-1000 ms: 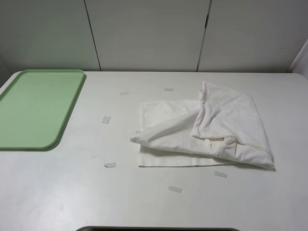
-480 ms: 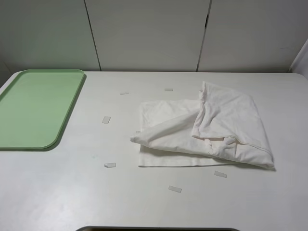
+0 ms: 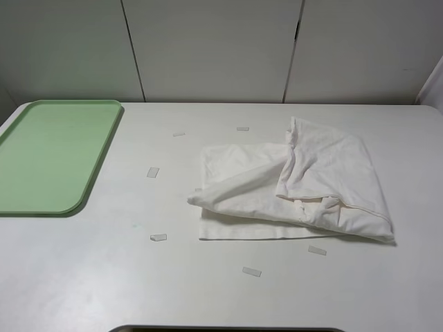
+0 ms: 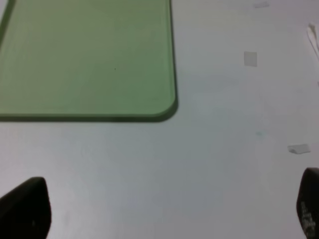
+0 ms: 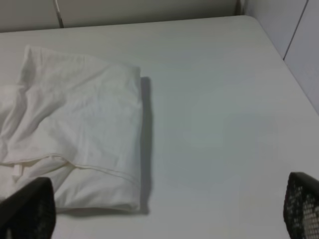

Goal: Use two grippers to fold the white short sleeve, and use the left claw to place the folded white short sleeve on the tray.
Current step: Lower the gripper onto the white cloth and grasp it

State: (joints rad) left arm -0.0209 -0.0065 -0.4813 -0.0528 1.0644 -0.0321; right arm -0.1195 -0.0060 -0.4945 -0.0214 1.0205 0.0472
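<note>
Rumpled white cotton T-shirt (image 3: 291, 187) awaits folding; left black claw (image 4: 167, 206) and right black claw (image 5: 164, 206), both spread empty, should pinch matching corners.

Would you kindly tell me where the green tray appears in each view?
Exterior high: the tray lies at far left.
Left wrist: the tray lies ahead of the open pincer.
Right wrist: not in it.
Shared landmark: the tape strip beside it; left wrist shows that tape strip too.
</note>
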